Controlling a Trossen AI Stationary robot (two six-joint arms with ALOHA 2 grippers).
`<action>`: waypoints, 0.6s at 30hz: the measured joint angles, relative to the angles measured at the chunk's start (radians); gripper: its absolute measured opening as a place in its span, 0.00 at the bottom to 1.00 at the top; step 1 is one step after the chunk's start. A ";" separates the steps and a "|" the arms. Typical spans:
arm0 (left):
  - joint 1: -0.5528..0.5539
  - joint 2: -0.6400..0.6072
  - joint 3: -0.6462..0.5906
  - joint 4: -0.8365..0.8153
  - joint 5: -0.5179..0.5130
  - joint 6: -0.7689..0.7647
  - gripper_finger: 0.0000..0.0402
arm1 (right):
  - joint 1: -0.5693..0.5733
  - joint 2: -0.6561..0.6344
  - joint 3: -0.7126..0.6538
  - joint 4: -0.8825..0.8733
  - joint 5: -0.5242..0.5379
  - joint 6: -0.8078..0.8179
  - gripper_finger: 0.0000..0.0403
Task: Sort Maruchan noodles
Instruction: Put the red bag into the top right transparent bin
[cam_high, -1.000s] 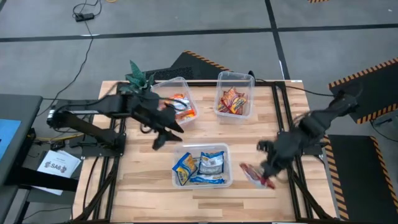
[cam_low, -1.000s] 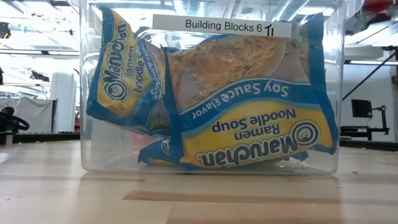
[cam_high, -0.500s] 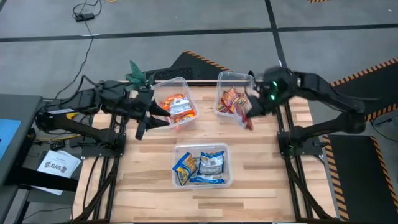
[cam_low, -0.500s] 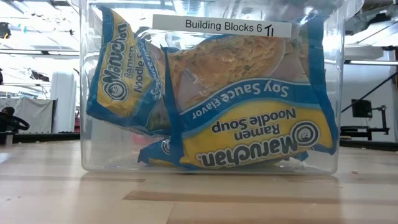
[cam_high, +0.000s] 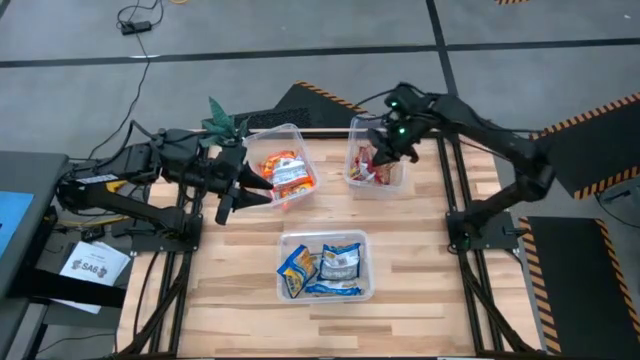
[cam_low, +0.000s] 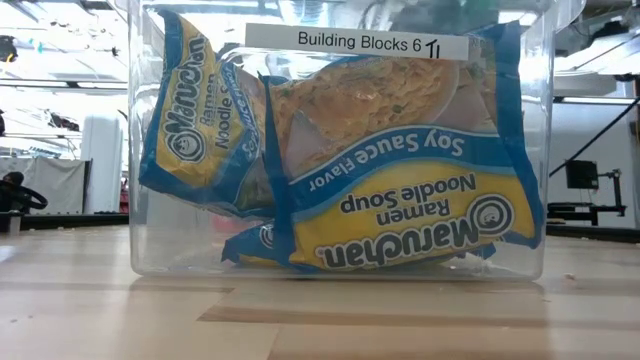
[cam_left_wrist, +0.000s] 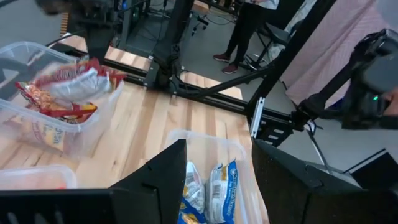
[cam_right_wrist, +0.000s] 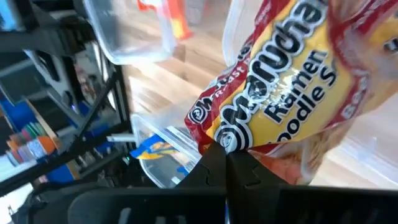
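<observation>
A wooden table (cam_high: 420, 260) holds three clear tubs of noodle packets. Near the back edge, right of centre, the right gripper (cam_high: 383, 150) hangs over the red tub (cam_high: 378, 157) with its fingers pinched tight on the edge of a red packet (cam_right_wrist: 292, 87) — a red-and-yellow Maruchan wrapper that dangles above the tub's other red packets. Close to the back left corner, the orange tub (cam_high: 283, 165) holds orange packets (cam_high: 285, 172); the left gripper (cam_high: 228, 198) hovers just beside its left side, over bare wood, its two dark fingers spread apart with nothing between them. Near the front edge, at the middle, the blue tub (cam_high: 325, 266) contains blue packets (cam_high: 322, 268); from table height its label reads "Building Blocks 6", and one soy-sauce packet (cam_low: 400, 180) inside stands upside down against the wall. A small green plant (cam_high: 222, 123) sits at the back left corner — just behind the left arm.
</observation>
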 joint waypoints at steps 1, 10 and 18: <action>0.000 0.000 0.000 0.000 0.002 -0.002 0.42 | 0.000 0.021 0.000 -0.001 -0.020 -0.007 0.02; 0.000 0.000 0.000 0.000 0.002 0.002 0.42 | 0.002 0.156 0.000 0.004 -0.095 -0.079 0.04; 0.000 0.000 0.000 0.000 0.001 0.000 0.42 | -0.005 0.197 0.000 0.031 -0.163 -0.121 0.13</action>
